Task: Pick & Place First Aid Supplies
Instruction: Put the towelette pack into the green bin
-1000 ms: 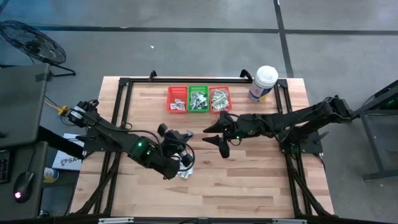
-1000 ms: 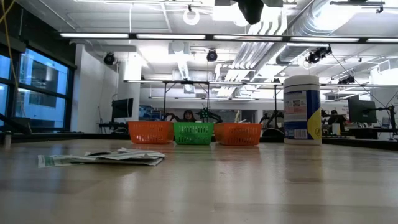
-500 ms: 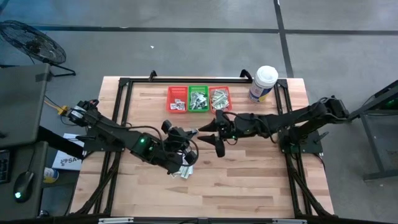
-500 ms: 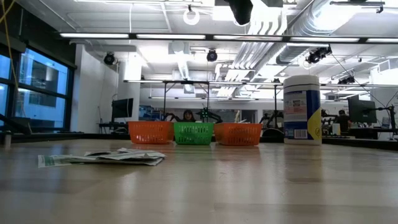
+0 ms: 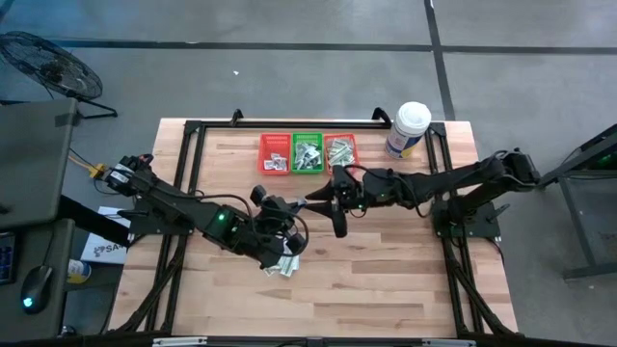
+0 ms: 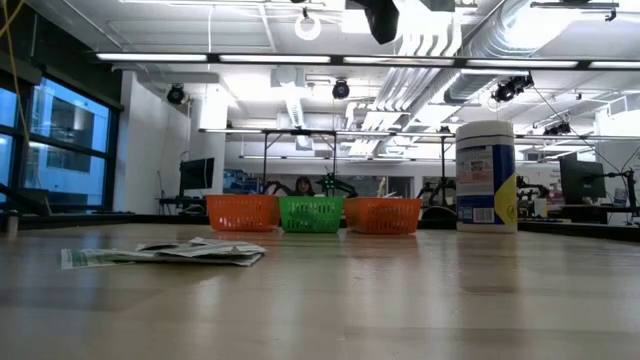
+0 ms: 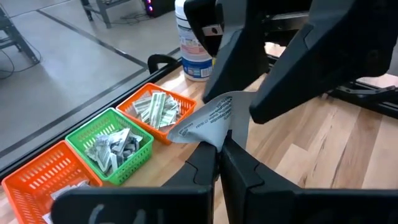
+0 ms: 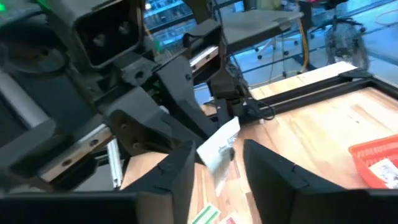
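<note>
Near the front half of the surface (image 5: 386, 289) a loose heap of packets (image 5: 282, 267) lies flat, half hidden under the left arm; open bare wood lies in front of it and toward the right edge. Above mid-surface the left gripper (image 7: 219, 149) is pinched tight on a white printed packet (image 7: 208, 121), held up in the air. The right gripper (image 8: 216, 163) faces it, fingers parted narrowly on either side of that packet, contact unclear. Along the far edge stand a red basket (image 5: 274, 152), green basket (image 5: 307, 152) and second red basket (image 5: 340, 151), all holding packets, with a white tub (image 5: 408, 129) near the far right corner
</note>
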Available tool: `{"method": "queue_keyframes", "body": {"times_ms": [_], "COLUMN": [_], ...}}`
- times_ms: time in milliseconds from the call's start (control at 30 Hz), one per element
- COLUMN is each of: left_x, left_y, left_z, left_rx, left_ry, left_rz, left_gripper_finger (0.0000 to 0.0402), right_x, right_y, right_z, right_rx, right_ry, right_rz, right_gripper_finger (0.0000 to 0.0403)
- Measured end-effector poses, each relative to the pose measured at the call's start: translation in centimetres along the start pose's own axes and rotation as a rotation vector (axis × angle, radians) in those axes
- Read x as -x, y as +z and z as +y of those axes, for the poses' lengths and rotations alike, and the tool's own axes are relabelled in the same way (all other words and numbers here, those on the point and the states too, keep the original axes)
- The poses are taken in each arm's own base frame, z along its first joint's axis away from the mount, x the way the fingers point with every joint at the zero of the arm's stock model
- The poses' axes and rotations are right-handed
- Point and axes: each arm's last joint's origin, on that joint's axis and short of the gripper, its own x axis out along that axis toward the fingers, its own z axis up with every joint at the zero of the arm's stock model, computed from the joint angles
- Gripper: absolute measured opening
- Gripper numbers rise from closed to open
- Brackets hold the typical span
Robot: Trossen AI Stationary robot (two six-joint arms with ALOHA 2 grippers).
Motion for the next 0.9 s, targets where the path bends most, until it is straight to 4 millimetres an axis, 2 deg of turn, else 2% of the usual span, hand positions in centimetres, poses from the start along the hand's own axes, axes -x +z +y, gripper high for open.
{"method": "queue_keyframes", "body": {"times_ms": [400, 600, 733, 900], "left_x": [-0.29, -0.29, -0.3, -0.3], "left_y": [0.04, 0.06, 0.05, 0.03], "left_z": [0.16, 0.16, 0.15, 0.07], "left_rx": [-0.001, -0.002, -0.026, -0.068], "left_ry": [-0.001, 0.001, -0.005, -0.027], "left_rz": [0.013, 0.01, 0.015, 0.03], "left_gripper_finger": [0.0003, 0.0007, 0.0039, 0.0126], "right_x": [-0.73, -0.73, -0.73, -0.75], "right_y": [-0.69, -0.64, -0.66, -0.64], "right_z": [-0.2, -0.19, -0.19, -0.36], "right_rx": [0.003, 0.016, 0.019, 0.014], "right_ry": [0.017, 0.015, 0.016, 0.002], "right_rz": [0.024, 0.014, 0.016, 0.014], "right_gripper_finger": [0.0011, 0.0003, 0.0002, 0.0001]}}
